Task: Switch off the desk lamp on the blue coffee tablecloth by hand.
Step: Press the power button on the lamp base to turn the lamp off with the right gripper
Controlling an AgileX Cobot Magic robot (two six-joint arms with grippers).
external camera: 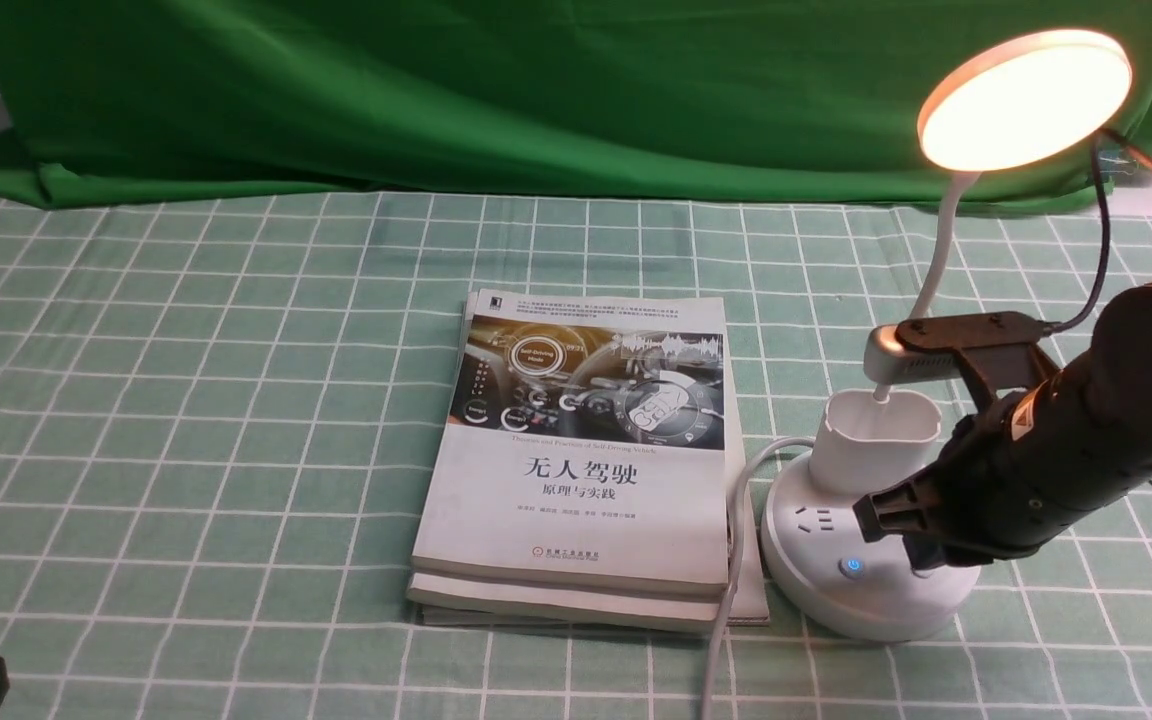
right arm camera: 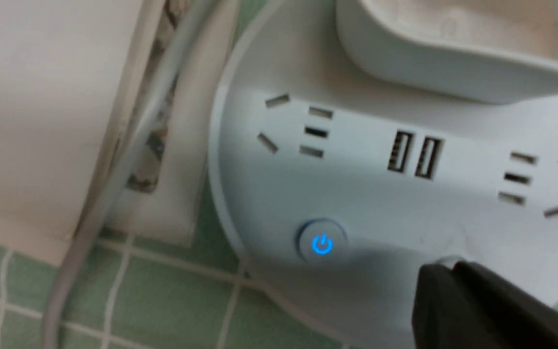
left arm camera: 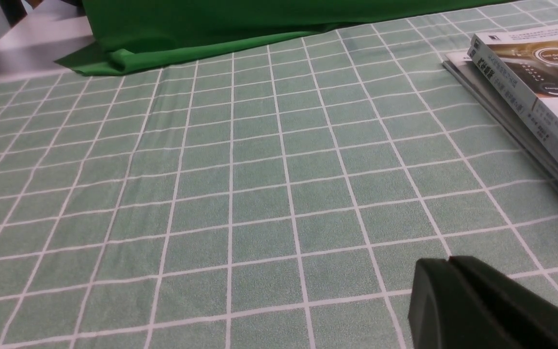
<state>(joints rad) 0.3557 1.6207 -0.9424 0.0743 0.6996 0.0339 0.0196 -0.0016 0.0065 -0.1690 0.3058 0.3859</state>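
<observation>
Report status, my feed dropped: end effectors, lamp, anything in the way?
Left end effector shut, well above cloth. Right end effector shut, tip at lamp base, beside blue-lit button. Lamp lit. Books beside base, not blocking.

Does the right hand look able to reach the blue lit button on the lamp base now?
Probably yes. The right hand, shut, hangs low over the lamp base right beside the blue lit button, with nothing between them. The cup holder stands farther back, out of the way.
</observation>
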